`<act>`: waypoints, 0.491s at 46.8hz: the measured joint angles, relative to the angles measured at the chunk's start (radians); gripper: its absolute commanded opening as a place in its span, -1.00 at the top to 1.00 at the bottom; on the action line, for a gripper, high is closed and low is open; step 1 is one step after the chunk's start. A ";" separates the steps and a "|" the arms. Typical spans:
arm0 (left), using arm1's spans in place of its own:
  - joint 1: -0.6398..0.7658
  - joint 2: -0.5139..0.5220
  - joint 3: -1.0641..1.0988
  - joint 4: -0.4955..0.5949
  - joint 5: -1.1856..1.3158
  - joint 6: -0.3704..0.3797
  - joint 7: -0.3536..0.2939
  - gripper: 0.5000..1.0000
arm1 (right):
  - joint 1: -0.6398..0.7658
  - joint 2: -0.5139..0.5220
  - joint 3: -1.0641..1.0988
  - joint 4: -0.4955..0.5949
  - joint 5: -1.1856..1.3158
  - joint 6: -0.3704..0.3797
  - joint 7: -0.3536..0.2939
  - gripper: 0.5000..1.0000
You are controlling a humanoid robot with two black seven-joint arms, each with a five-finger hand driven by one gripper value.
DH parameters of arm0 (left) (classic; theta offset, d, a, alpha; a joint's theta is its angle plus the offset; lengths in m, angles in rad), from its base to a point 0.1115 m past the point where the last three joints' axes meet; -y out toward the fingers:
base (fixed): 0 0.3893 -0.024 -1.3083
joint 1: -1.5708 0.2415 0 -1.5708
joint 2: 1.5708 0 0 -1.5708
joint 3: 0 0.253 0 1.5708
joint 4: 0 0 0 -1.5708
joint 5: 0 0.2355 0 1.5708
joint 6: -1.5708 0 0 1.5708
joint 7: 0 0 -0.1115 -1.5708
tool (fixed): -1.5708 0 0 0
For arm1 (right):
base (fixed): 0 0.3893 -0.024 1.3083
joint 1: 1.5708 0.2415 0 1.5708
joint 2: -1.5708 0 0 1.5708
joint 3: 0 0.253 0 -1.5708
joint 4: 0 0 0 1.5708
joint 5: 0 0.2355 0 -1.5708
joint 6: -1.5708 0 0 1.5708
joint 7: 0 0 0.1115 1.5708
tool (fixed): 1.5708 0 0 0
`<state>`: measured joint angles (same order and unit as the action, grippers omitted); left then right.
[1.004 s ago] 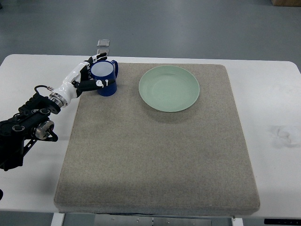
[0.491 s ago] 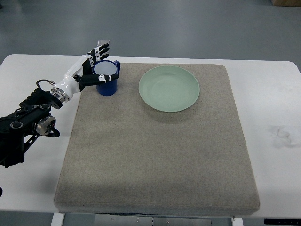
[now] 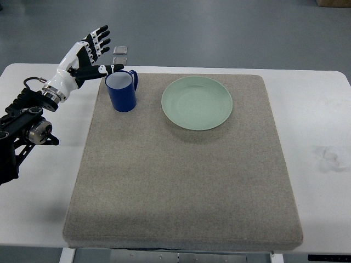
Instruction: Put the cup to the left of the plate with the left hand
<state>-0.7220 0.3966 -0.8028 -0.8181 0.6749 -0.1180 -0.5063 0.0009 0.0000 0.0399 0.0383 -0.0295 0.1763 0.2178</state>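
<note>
A dark blue cup (image 3: 123,91) with a white inside stands upright on the grey mat (image 3: 181,175), its handle toward the plate. The pale green plate (image 3: 197,102) lies to its right, a small gap between them. My left hand (image 3: 94,53) hovers up and to the left of the cup, open with its fingers spread, touching nothing. Its black forearm (image 3: 24,129) comes in from the left edge over the white table.
The white table (image 3: 323,109) shows around the mat on both sides. Two small grey objects lie on the floor beyond the table's far edge, behind the cup.
My left hand has let go of the cup, spread its fingers and drawn back up and to the left. The cup stays standing left of the plate.
</note>
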 measured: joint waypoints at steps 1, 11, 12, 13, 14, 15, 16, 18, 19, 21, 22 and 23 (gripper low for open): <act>-0.003 -0.001 -0.017 0.000 -0.004 0.001 0.000 -0.98 | 0.000 0.000 0.000 0.000 0.000 0.000 0.000 -0.73; -0.064 -0.003 -0.060 0.007 -0.177 0.004 0.017 -0.98 | 0.000 0.000 0.000 0.000 0.000 0.000 0.000 -0.73; -0.072 -0.002 -0.055 0.009 -0.205 0.006 0.020 -0.98 | 0.000 0.000 0.000 0.000 0.000 0.000 0.000 -0.73; -0.078 -0.002 -0.052 0.011 -0.224 0.007 0.024 -0.98 | 0.000 0.000 0.000 0.000 0.000 0.000 0.000 -0.73; -0.083 -0.002 -0.051 0.012 -0.242 0.011 0.028 -0.98 | 0.000 0.000 0.000 0.000 0.000 0.000 0.000 -0.73; -0.087 -0.003 -0.050 0.012 -0.258 0.017 0.034 -0.98 | -0.001 0.000 0.000 0.000 0.000 0.000 0.000 -0.73; -0.092 -0.004 -0.050 0.013 -0.274 0.023 0.041 -0.98 | -0.001 0.000 0.000 0.000 0.000 0.000 0.000 -0.73; -0.097 -0.005 -0.049 0.013 -0.292 0.034 0.054 -0.98 | 0.000 0.000 0.000 0.000 0.000 0.000 0.000 -0.73; -0.101 -0.007 -0.049 0.013 -0.301 0.039 0.062 -0.98 | 0.000 0.000 0.000 0.000 0.000 0.000 0.000 -0.73; -0.104 -0.009 -0.050 0.015 -0.310 0.044 0.070 -0.97 | 0.000 0.000 0.000 0.000 0.000 0.000 0.000 -0.73; -0.105 -0.011 -0.050 0.018 -0.314 0.045 0.074 -0.97 | 0.000 0.000 0.000 0.000 0.000 0.000 0.000 -0.73; -0.105 -0.013 -0.049 0.023 -0.317 0.047 0.078 -0.97 | 0.000 0.000 0.000 0.000 0.000 0.000 0.000 -0.73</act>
<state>-0.8269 0.3835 -0.8521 -0.7953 0.3582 -0.0714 -0.4280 0.0008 0.0000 0.0399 0.0383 -0.0296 0.1765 0.2178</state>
